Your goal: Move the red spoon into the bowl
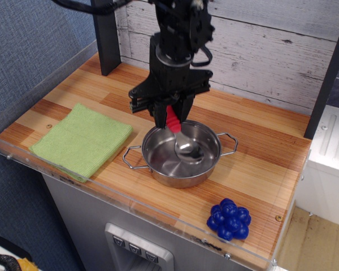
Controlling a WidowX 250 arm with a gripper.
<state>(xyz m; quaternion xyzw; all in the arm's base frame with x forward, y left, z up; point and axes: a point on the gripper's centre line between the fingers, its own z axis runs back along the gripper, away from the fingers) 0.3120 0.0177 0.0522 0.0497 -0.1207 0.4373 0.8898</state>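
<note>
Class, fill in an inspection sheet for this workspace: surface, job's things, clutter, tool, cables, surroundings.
Surface: striped wooden tabletop with a clear plastic edge.
Job's things: shallow round steel pan with wire handles; red-handled metal spoon, tilted, its silver end inside the pan.
Clutter: folded green cloth left of the pan; blue knobbly ball at front right.
Tool: black tool shut on the spoon's handle above the pan's rear rim.
Cables: black cable loop on the arm.
Surroundings: whitewashed plank wall behind.
</note>
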